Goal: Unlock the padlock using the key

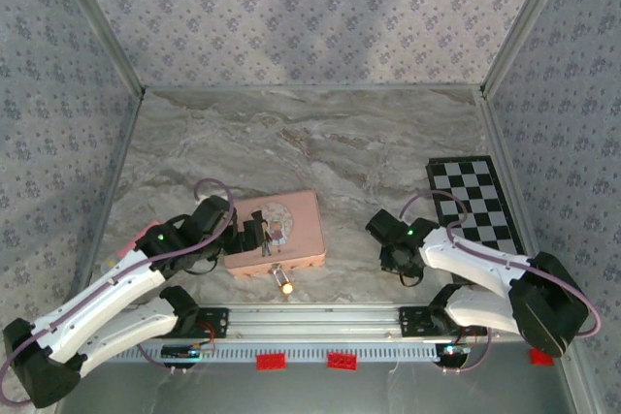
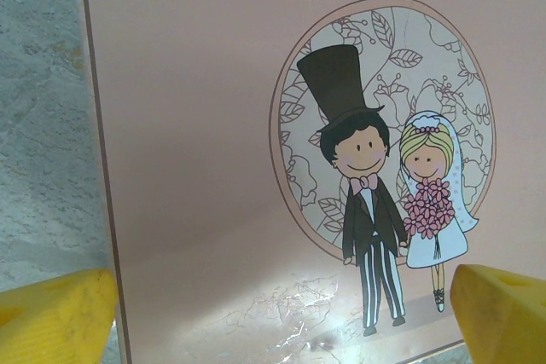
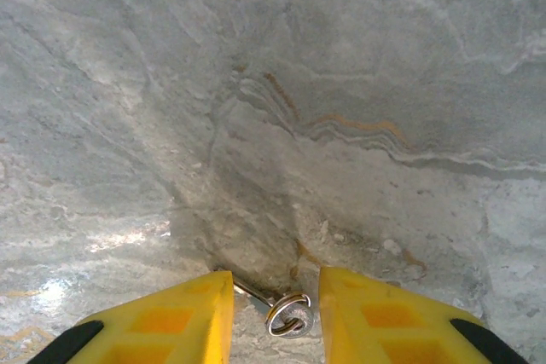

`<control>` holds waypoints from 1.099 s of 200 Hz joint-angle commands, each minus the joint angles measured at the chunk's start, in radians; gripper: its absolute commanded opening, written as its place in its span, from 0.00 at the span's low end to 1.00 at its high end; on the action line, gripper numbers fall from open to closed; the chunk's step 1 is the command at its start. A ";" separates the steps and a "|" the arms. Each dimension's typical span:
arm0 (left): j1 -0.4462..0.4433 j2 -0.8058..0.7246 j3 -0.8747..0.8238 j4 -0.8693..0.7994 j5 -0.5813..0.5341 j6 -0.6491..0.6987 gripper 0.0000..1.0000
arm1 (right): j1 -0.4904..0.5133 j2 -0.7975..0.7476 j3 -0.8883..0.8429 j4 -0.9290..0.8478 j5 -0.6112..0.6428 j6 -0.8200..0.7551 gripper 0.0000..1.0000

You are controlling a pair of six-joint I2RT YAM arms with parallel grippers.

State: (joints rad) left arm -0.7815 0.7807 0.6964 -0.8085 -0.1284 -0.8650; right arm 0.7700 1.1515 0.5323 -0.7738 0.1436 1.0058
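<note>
Right pincer (image 3: 273, 283) straddles the key (image 3: 287, 314), narrowly parted, grip unclear; left pincer (image 2: 277, 321) gapes over pink box (image 2: 196, 125).

My left hand (image 2: 277, 321) hung spread wide over a pink box (image 2: 188, 108), its two yellow fingertips (image 2: 55, 317) showing at the bottom corners. On the lid, a round leafy frame held a cartoon couple (image 2: 384, 202): a groom in a top hat and a blonde, veiled bride with a pink bouquet. Grey marbled table (image 2: 38, 125) lay along the left.
</note>
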 commanded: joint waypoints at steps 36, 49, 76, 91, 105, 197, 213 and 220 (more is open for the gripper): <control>-0.006 -0.011 -0.013 0.012 -0.018 0.010 1.00 | 0.020 -0.048 -0.010 -0.063 0.038 0.051 0.35; -0.006 -0.009 -0.015 0.015 -0.018 0.011 1.00 | 0.022 -0.048 -0.022 -0.055 0.030 0.061 0.34; -0.006 -0.009 -0.018 0.020 -0.019 0.010 1.00 | 0.026 -0.046 -0.040 -0.035 0.024 0.072 0.32; -0.006 -0.006 -0.017 0.020 -0.018 0.012 1.00 | 0.027 -0.032 -0.040 -0.028 0.023 0.073 0.32; -0.006 -0.004 -0.015 0.021 -0.018 0.014 1.00 | 0.028 -0.013 -0.036 -0.023 0.026 0.073 0.32; -0.006 0.016 -0.009 0.035 -0.018 0.021 1.00 | 0.031 -0.019 -0.028 -0.014 0.028 0.070 0.17; -0.006 0.020 -0.007 0.036 -0.018 0.024 1.00 | 0.030 -0.027 -0.023 -0.023 0.035 0.071 0.14; -0.005 0.020 -0.006 0.036 -0.018 0.026 1.00 | 0.032 -0.031 -0.020 -0.032 0.041 0.072 0.13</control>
State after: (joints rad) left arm -0.7815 0.7994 0.6796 -0.7818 -0.1284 -0.8577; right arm 0.7948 1.1297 0.5095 -0.7784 0.1539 1.0573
